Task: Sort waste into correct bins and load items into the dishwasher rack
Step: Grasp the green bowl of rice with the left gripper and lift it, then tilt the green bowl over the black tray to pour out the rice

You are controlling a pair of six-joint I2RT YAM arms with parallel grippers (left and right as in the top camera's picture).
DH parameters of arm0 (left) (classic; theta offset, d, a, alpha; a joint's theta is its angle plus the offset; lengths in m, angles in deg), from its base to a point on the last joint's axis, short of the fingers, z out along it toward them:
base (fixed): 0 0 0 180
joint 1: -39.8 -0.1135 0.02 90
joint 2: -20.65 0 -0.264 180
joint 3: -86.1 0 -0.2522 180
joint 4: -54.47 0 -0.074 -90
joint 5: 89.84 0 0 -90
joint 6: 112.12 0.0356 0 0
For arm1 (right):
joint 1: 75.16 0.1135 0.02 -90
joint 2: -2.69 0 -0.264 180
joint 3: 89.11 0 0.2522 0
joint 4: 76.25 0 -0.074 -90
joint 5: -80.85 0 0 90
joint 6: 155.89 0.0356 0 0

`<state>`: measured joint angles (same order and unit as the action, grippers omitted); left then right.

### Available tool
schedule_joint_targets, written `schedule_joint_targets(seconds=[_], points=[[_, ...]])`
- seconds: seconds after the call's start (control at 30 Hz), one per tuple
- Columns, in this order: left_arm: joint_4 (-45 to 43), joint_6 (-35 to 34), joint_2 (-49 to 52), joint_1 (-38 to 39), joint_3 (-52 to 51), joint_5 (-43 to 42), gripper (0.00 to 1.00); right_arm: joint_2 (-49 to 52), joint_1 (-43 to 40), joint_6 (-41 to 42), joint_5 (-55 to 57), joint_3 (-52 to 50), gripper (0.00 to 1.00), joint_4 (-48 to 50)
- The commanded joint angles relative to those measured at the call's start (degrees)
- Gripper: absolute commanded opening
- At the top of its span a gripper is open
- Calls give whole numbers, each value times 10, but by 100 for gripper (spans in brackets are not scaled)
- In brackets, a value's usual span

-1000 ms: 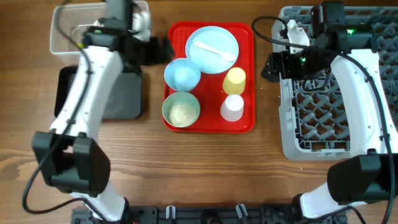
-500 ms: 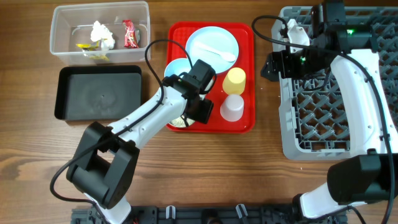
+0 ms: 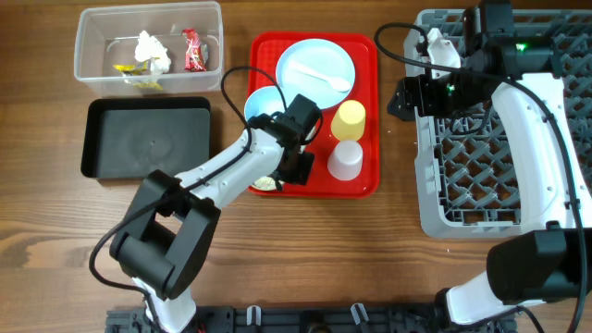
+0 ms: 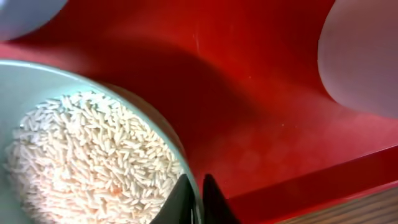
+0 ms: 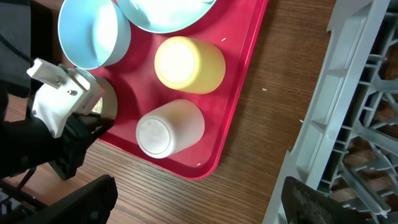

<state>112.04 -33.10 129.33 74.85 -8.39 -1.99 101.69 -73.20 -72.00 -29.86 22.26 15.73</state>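
Note:
A pale green bowl [image 4: 25, 78] holding white rice grains [image 4: 87, 155] stands at the front left of the red tray [image 3: 370, 55]. My left gripper [image 4: 198, 186] is shut on its right rim, one finger inside and one outside. From overhead the left gripper [image 3: 294, 166] hides most of that bowl. A blue bowl [image 3: 262, 106], a blue plate [image 3: 310, 55] with a white spoon [image 3: 326, 79], a yellow cup [image 3: 349, 118] and a white cup [image 3: 345, 160] share the tray. My right gripper [image 3: 403, 97] hangs open between the tray and the grey rack [image 3: 490, 157].
At the back left, a clear tub [image 3: 92, 55] holds a white tissue [image 3: 151, 48], a red wrapper [image 3: 192, 51] and a yellow wrapper [image 3: 129, 69]. A black tray [image 3: 148, 139] lies just in front of it. Bare wood separates the red tray from the rack.
My left arm swung from the clear tub over to the red tray, and its gripper closed on the rice bowl's rim. The right arm stayed put.

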Motion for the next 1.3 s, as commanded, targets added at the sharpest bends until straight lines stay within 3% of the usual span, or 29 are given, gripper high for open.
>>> schedule_joint_targets(seconds=[0.0, 0.17, 0.3, 0.47, 0.6, 0.8, 1.03, 1.27], points=[[1, -4, 8, 3, -7, -10, 4, -13, 1, 1, 4, 2, 88, 1], [52, -15, -16, 2, 22, -9, 4, -13, 1, 1, 4, 2, 88, 3], [92, -20, -102, -15, 57, -10, 4, -13, 1, 1, 4, 2, 89, 5], [103, -47, -204, -128, 57, -51, 4, -13, 1, 1, 4, 2, 89, 6], [105, -41, -202, -263, 55, -144, 4, -13, 1, 1, 4, 2, 90, 9], [100, 51, -167, -456, 54, -323, 4, -13, 1, 2, 4, 2, 89, 14], [96, 154, -76, -514, 53, -468, 4, -13, 1, 2, 4, 2, 90, 14], [66, 173, -47, -518, 53, -517, 4, -13, 1, 1, 4, 2, 90, 16]])
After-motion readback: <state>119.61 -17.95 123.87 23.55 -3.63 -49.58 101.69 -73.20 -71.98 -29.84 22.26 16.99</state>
